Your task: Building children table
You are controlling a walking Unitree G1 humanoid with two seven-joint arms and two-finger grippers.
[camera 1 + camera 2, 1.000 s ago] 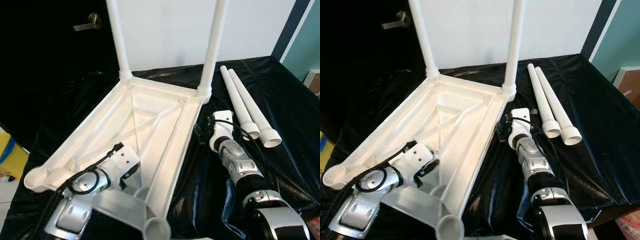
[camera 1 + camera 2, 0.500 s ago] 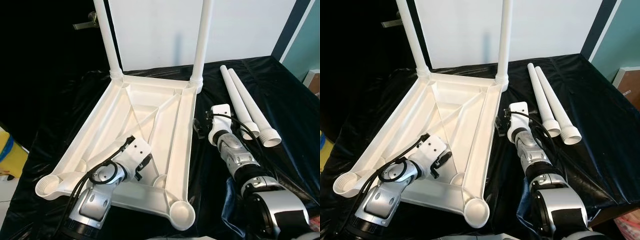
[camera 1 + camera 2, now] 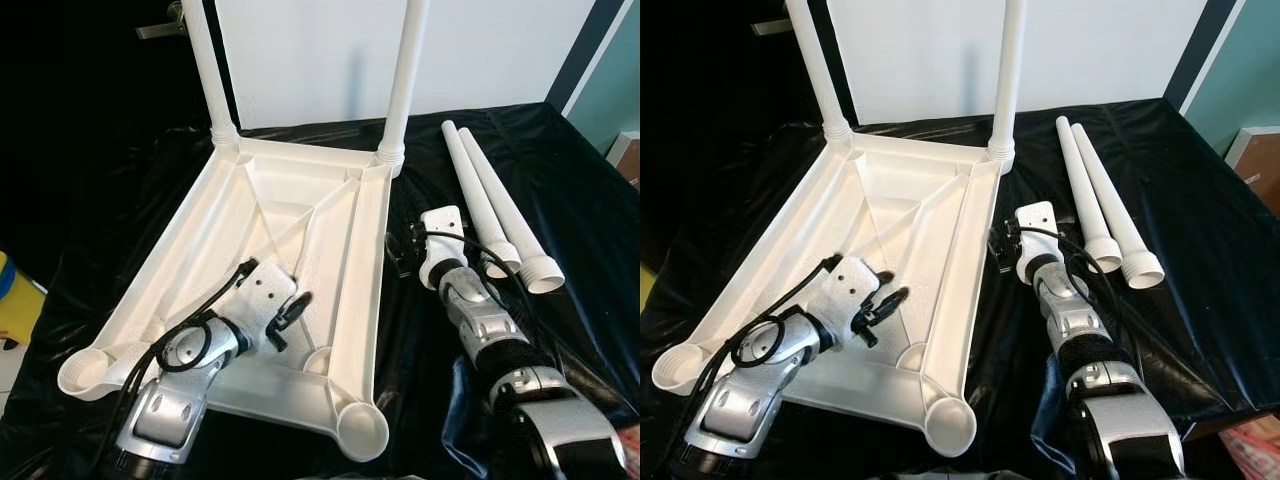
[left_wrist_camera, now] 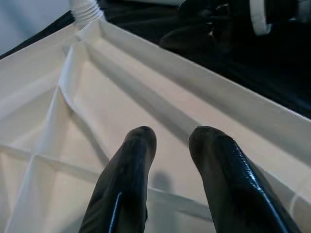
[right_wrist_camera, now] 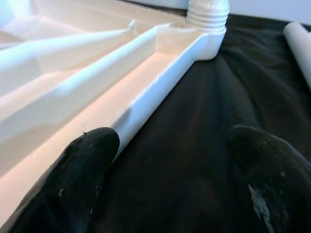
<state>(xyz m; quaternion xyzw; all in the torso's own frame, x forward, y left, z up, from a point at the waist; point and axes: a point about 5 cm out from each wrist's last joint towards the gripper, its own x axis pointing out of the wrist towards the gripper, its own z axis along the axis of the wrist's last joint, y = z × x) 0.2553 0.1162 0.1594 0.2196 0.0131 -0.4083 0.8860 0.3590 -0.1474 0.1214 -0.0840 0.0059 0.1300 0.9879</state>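
Two white legs (image 3: 402, 80) stand upright in the far corners of an upturned white tabletop (image 3: 250, 290), which lies underside up on a bench covered with a black sheet (image 3: 590, 200); the tops of both legs run out of the picture. The tabletop's two near corners carry empty round sockets, one (image 3: 362, 432) at the near right corner and one (image 3: 82, 372) at the near left. Ribs cross the hollow underside in a diagonal pattern. To the right of the tabletop, well apart from its rim, two loose legs (image 3: 500, 215) lie side by side on the sheet, touching or nearly so, their wide threaded ends toward the robot. The left pincer (image 4: 170, 141) reaches over the near part of the tabletop's underside, close above the ribbed surface, its two black fingers (image 4: 131, 170) narrowly parted and holding nothing. The right pincer (image 5: 170, 155) sits low over the black sheet just beside the tabletop's right rim, between the tabletop and the loose legs; its fingers (image 5: 82, 160) are spread wide and empty, one of them right at the rim's outer wall. Behind the tabletop rises a white wall (image 3: 480, 50), and to the far left of it a dark door with a metal handle (image 3: 155, 30).
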